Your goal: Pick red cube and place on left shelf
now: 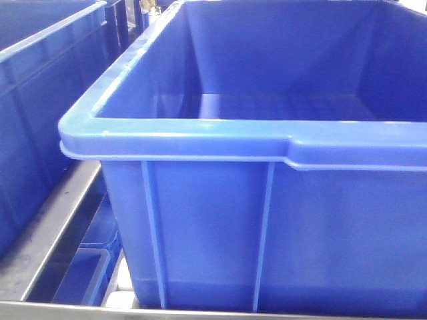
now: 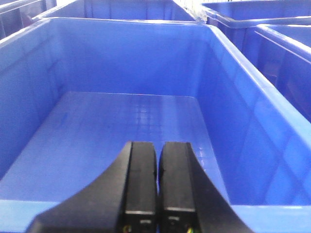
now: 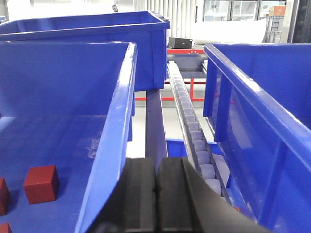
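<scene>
The red cube [image 3: 42, 183] is seen in the right wrist view, lying on the floor of a blue crate [image 3: 119, 126], near its right wall. Parts of two more red blocks [image 3: 3, 196] are cut by the left edge of the picture. The cube is judged to be light and rigid, with flat plain faces that are probably a little smooth; it is best taken by two opposite side faces, from above.

The right gripper [image 3: 156, 204] is outside this crate, just over its rim, and its fingers are pressed together with nothing between them. The left gripper [image 2: 158, 187] is also closed and empty, and it is held over a second crate [image 2: 243, 92], in which nothing is seen. Between the crates a row of grey rollers [image 3: 192, 131] of the left shelf is visible.
</scene>
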